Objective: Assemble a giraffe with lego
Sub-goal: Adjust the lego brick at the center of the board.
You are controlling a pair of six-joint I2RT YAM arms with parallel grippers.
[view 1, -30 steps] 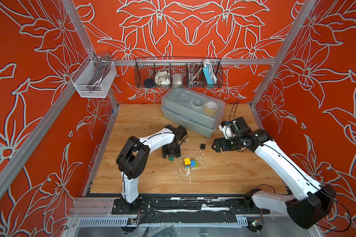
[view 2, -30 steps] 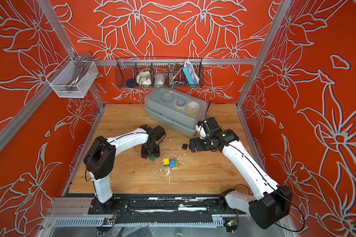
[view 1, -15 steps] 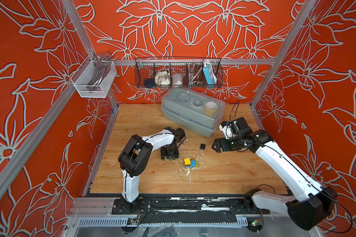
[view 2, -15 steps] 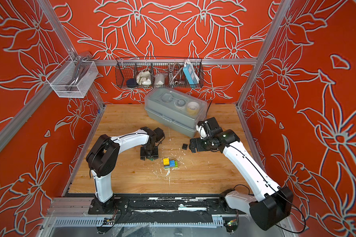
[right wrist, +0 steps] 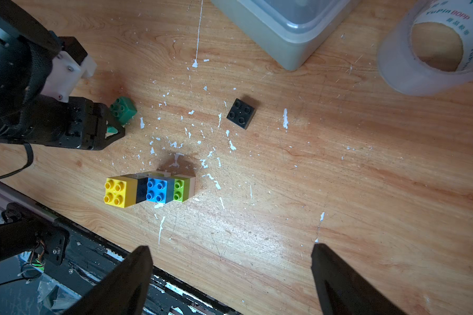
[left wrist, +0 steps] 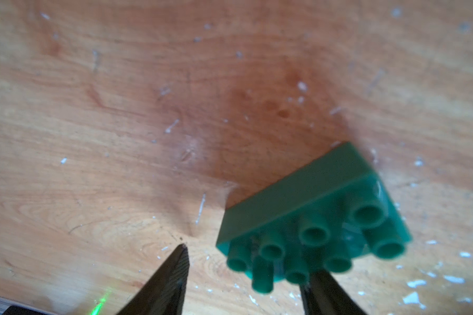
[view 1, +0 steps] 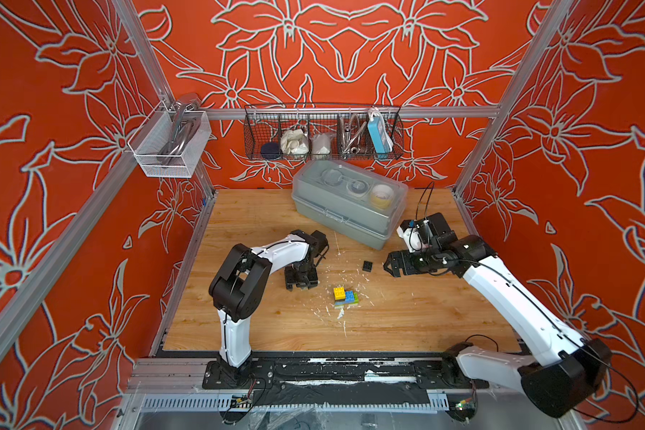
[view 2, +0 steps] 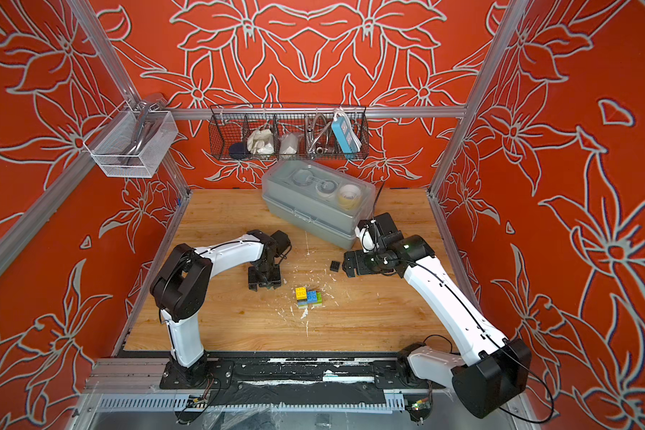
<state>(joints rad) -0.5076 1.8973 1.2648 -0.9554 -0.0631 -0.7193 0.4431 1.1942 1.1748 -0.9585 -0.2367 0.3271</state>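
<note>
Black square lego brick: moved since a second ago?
No. In a top view the black square lego brick keeps its spot just in front of the grey lidded plastic box corner.

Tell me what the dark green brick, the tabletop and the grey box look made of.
Dark green brick: moulded plastic, smooth with a slight gloss; crisp edges and hollow round studs.
Tabletop: wood, or possibly a wood-look laminate, with a satin finish; grain lines and fine scratches show.
Grey box: probably plastic; matte grey base, cloudy see-through top, moulded rounded corners.
</note>
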